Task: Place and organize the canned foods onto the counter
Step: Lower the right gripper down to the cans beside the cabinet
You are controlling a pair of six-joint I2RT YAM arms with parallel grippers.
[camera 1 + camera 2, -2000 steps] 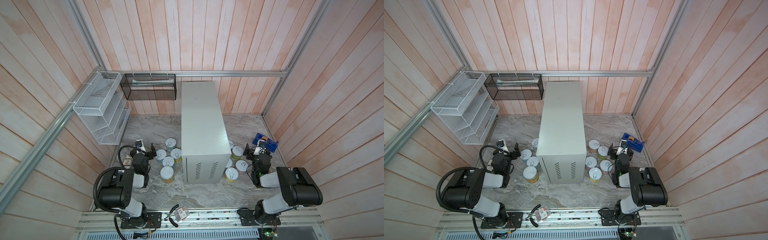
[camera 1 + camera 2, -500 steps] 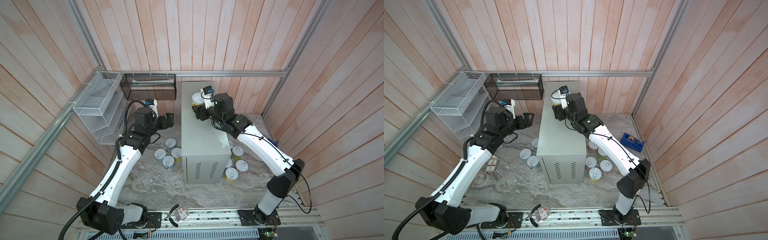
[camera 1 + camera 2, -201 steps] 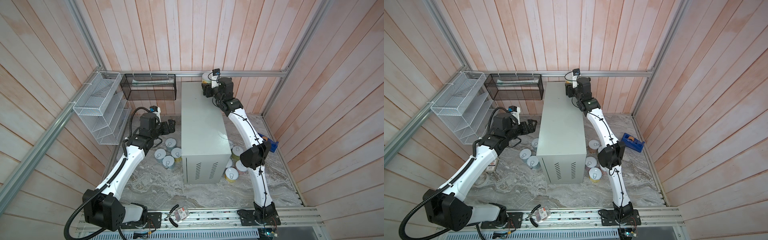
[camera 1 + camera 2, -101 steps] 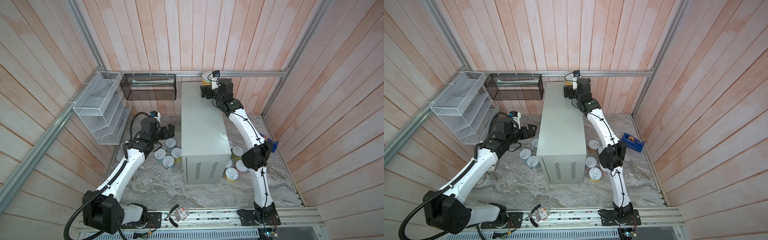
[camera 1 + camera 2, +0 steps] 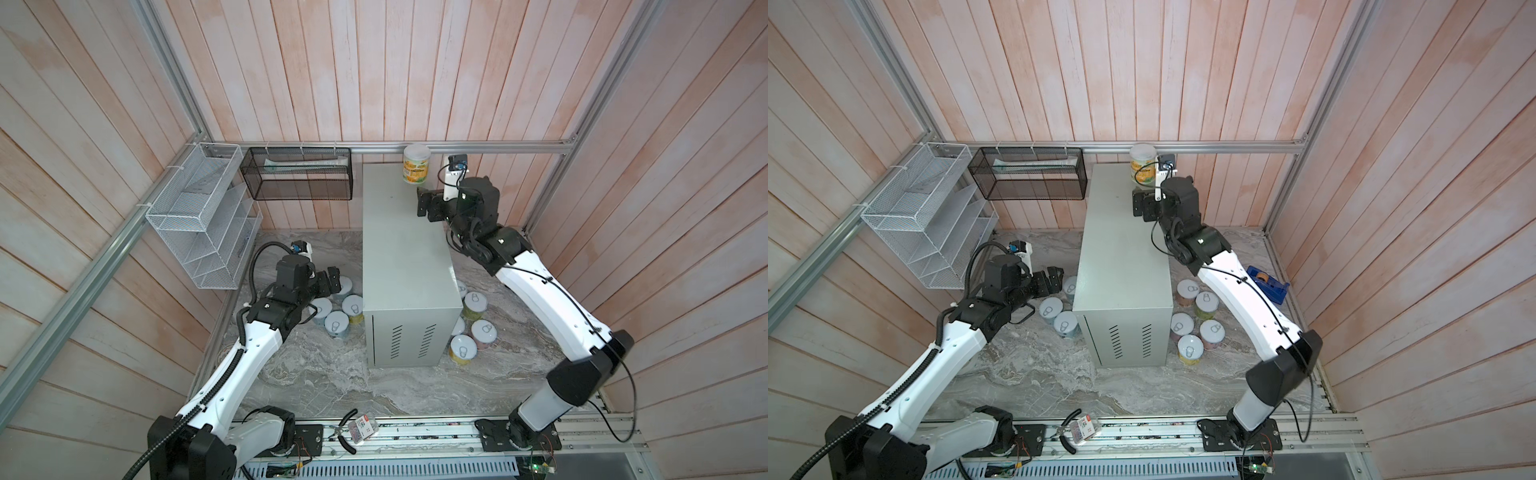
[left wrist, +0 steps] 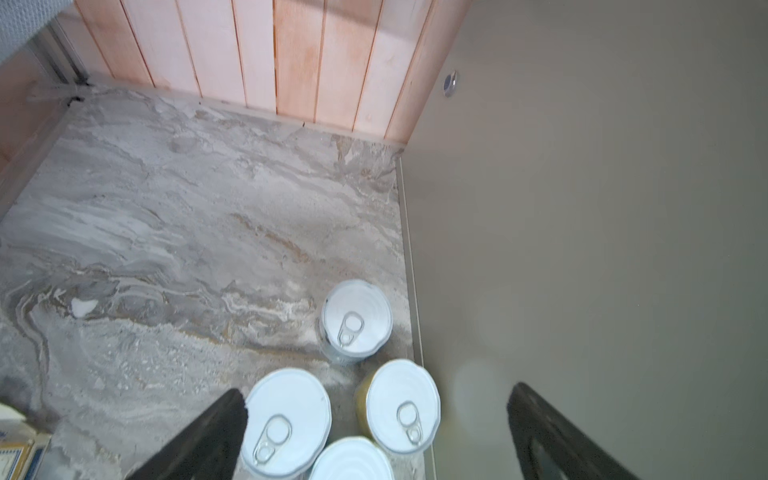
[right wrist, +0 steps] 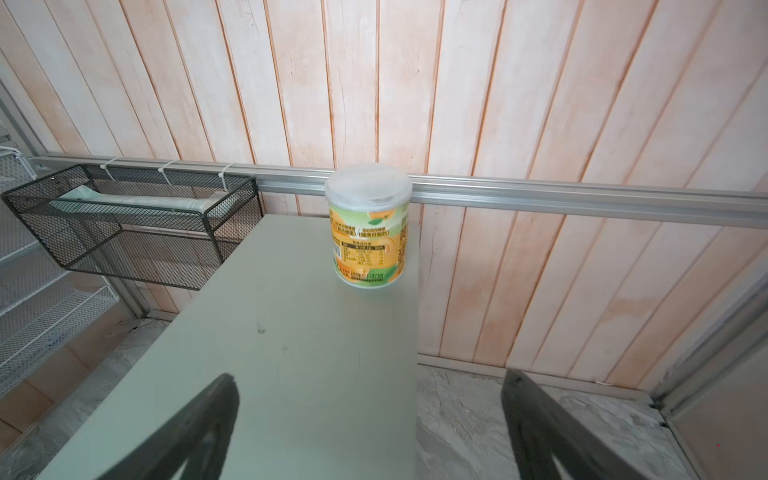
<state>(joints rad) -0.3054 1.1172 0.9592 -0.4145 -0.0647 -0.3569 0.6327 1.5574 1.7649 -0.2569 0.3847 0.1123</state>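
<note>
Top view: grey-green desk (image 5: 401, 257) stands mid-frame. One orange-label can (image 5: 417, 166) sits upright at the upper right corner of the desk top, upper centre of frame. R hand (image 5: 428, 203) hovers just below it in frame, fingers spread wide w/ nothing betw. them, clear of the can. L hand (image 5: 332, 281), centre-left, is also spread and empty, over four cans (image 5: 337, 323) clustered on the marble base (image 5: 311, 374) by the desk's left wall. Five more cans (image 5: 1190, 347) sit right of the desk.
</note>
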